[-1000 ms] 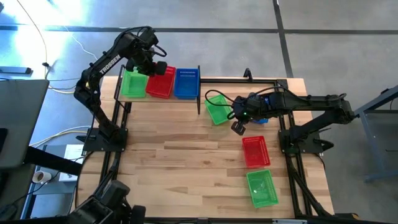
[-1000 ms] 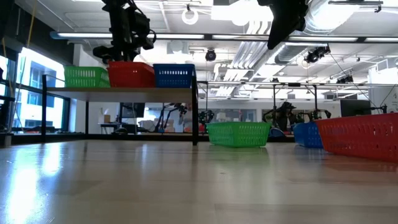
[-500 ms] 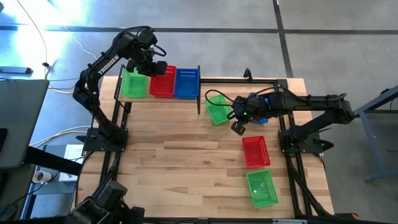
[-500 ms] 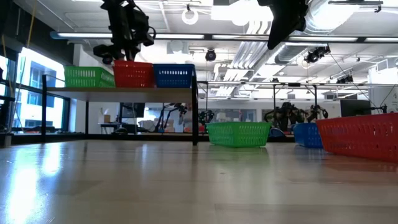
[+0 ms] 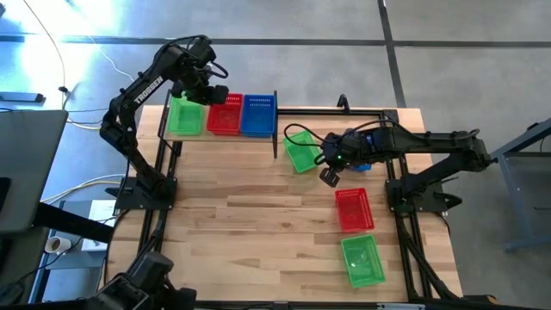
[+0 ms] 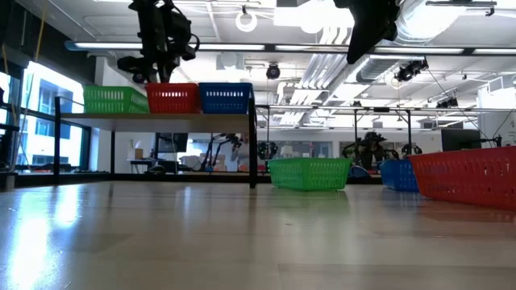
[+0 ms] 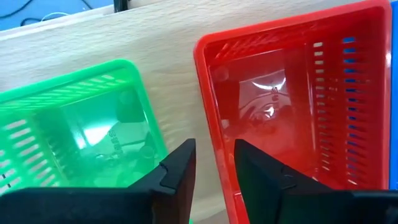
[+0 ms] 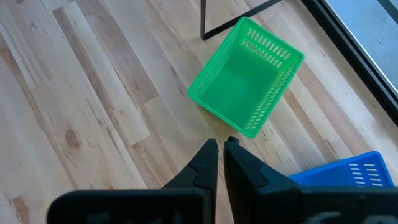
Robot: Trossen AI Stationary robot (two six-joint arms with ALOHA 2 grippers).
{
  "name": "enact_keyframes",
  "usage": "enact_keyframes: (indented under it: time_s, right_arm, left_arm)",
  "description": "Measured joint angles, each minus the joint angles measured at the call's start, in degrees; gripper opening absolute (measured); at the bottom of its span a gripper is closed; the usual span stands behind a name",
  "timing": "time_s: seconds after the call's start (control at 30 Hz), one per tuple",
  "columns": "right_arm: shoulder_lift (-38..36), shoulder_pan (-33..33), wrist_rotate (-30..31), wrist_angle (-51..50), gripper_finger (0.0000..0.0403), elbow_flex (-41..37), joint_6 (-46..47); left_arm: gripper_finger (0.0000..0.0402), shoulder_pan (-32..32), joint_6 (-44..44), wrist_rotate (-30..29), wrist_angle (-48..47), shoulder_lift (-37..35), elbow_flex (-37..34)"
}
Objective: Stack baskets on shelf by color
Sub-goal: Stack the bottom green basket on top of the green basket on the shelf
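Left gripper (image 7: 211, 165) sits over the shelf (image 5: 219, 136), fingers slightly parted astride the red basket's (image 5: 225, 114) wall, not clamping it. That basket stands between a green basket (image 5: 184, 115) and a blue basket (image 5: 257, 114), all side by side, long axes running front to back. Right gripper (image 8: 219, 149) hangs pinched shut, empty, just beside a tilted green basket (image 8: 247, 76) on the table (image 5: 258, 224); another blue basket (image 8: 339, 177) is near it. Left arm reads "TROSSEN" (image 5: 148, 86).
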Motion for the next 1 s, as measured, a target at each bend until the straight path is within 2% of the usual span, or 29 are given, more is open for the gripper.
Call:
enact_keyframes:
  time_s: [0.3,0.53,0.8,1.0]
  right_arm:
    - [0.00,0.00,-0.09,0.01,0.0013,0.00,3.02]
    - [0.00,0.00,-0.11,0.01,0.0013,0.00,7.65]
    - [0.02,-0.02,0.15,0.39,0.0016,0.00,13.67]
    - [0.00,-0.02,-0.30,0.94,0.0055,0.00,18.70]
  left_arm:
    - [0.0100,-0.55,4.45,2.18,0.31,-0.70,0.01]
    - [0.0099,-1.09,6.20,2.16,0.47,-4.02,3.36]
    - [0.0099,-6.76,12.81,2.21,1.69,-10.43,3.76]
    - [0.0098,-12.58,13.59,2.25,1.87,-13.52,3.76]
